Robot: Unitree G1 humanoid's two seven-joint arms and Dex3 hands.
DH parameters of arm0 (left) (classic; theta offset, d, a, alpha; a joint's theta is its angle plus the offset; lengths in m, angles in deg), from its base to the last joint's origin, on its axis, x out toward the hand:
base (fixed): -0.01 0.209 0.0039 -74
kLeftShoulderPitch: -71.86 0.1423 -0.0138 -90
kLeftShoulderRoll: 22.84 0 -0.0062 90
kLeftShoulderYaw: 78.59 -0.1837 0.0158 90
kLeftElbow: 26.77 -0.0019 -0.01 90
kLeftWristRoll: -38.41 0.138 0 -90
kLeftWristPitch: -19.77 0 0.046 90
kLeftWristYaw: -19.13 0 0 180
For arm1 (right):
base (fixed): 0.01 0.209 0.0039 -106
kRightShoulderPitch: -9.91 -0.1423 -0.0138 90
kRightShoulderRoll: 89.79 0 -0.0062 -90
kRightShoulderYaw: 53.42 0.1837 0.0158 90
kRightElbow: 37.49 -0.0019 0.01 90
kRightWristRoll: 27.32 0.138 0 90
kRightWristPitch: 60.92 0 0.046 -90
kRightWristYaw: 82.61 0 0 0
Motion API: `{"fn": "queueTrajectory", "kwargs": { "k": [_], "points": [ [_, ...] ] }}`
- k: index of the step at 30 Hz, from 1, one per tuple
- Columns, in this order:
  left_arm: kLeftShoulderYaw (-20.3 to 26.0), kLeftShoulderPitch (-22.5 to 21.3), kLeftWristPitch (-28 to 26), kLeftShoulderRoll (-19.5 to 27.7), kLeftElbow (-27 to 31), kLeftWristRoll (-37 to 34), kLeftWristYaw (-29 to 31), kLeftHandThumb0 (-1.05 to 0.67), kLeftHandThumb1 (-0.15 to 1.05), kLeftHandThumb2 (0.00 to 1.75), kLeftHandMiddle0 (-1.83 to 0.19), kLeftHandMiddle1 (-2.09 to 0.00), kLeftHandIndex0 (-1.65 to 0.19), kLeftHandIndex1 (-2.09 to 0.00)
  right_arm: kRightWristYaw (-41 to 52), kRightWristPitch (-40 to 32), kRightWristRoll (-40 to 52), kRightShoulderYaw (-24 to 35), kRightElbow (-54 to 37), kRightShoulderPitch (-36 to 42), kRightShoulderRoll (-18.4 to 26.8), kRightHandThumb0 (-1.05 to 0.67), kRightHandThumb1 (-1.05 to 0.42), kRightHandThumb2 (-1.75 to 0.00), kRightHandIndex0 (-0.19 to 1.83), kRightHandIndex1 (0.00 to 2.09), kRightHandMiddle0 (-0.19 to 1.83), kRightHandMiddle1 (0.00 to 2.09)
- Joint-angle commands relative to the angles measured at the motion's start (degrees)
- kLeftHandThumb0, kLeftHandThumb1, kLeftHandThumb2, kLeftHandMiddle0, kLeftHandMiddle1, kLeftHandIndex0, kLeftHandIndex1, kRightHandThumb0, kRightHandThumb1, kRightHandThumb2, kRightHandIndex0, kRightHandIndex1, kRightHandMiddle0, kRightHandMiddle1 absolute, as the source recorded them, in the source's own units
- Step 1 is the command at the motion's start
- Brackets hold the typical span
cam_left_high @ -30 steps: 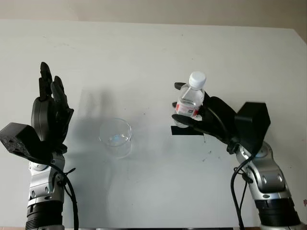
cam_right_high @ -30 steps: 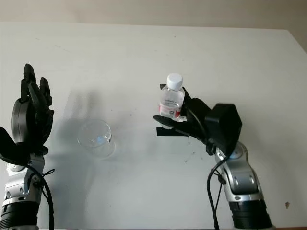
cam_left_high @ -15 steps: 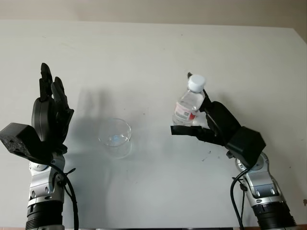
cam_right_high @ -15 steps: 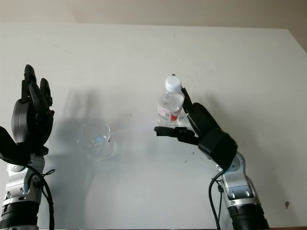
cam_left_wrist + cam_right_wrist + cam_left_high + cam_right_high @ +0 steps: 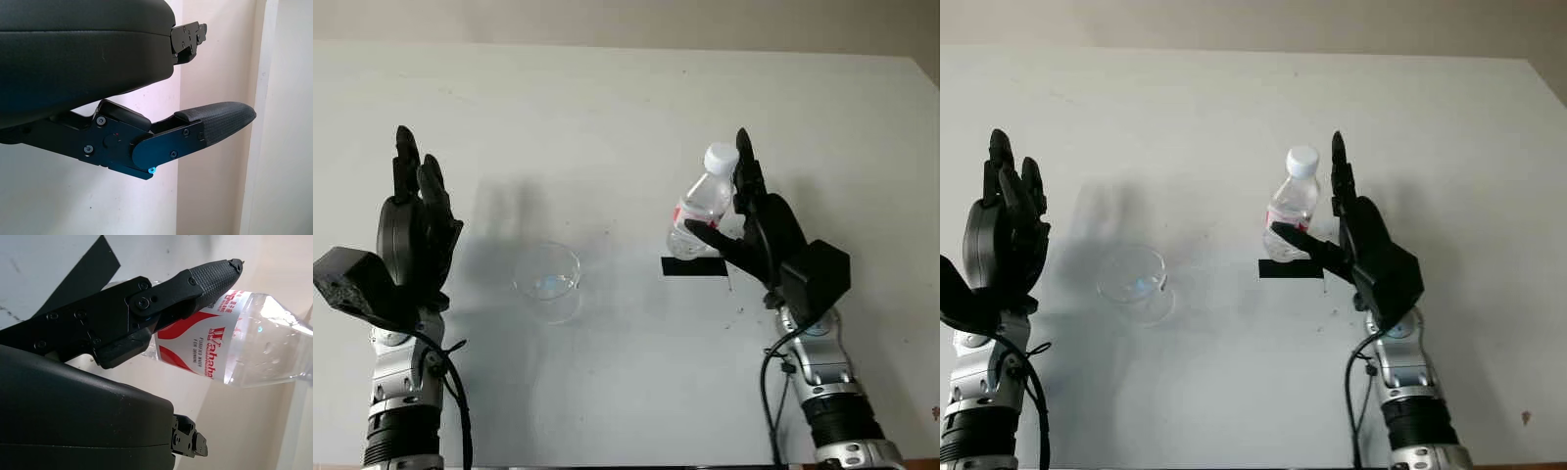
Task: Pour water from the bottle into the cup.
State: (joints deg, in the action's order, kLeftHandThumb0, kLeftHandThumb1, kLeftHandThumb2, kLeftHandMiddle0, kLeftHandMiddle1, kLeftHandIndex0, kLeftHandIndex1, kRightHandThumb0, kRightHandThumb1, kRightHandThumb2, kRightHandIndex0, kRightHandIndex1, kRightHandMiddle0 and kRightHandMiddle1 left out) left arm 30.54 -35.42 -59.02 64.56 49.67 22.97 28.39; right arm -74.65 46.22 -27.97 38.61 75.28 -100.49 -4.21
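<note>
A small clear water bottle (image 5: 703, 211) with a white cap and red label stands upright at a black tape mark (image 5: 693, 266) right of centre. My right hand (image 5: 746, 201) is open beside it, fingers pointing forward to the right of the bottle. Its thumb (image 5: 195, 284) crosses the front of the bottle (image 5: 244, 352) near the base, and the bottle stands between thumb and fingers. The clear cup (image 5: 548, 281) stands upright to the left of the bottle, apart from both hands. My left hand (image 5: 416, 225) is open and raised left of the cup.
The white table (image 5: 626, 98) stretches back to a wall edge. Open tabletop separates the cup from the bottle.
My right hand's fingers have uncurled from around the bottle and now point forward. The bottle still stands upright at the tape mark. The left hand and cup have not moved.
</note>
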Motion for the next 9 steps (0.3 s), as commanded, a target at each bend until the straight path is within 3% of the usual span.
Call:
{"fn": "queueTrajectory", "kwargs": {
  "k": [1, 9],
  "points": [
    [0.34, -0.17, 0.42, 0.50, -0.21, -0.41, 0.31, -0.80, 1.05, 0.72, 0.19, -0.05, 0.19, 0.00, 0.27, 1.76, 0.19, 0.03, 0.43, -0.37, -0.30, -0.95, -0.98, -0.06, -0.19, 0.00, -0.19, 0.00],
    [0.49, -0.70, 0.76, 0.51, -1.00, -0.83, 0.85, -0.80, 1.05, 0.73, 0.19, -0.05, 0.19, 0.00, 2.57, 4.95, -0.96, -1.42, -3.31, 1.23, 0.36, -0.93, -0.96, -0.05, -0.19, 0.00, -0.19, 0.00]
  ]
}}
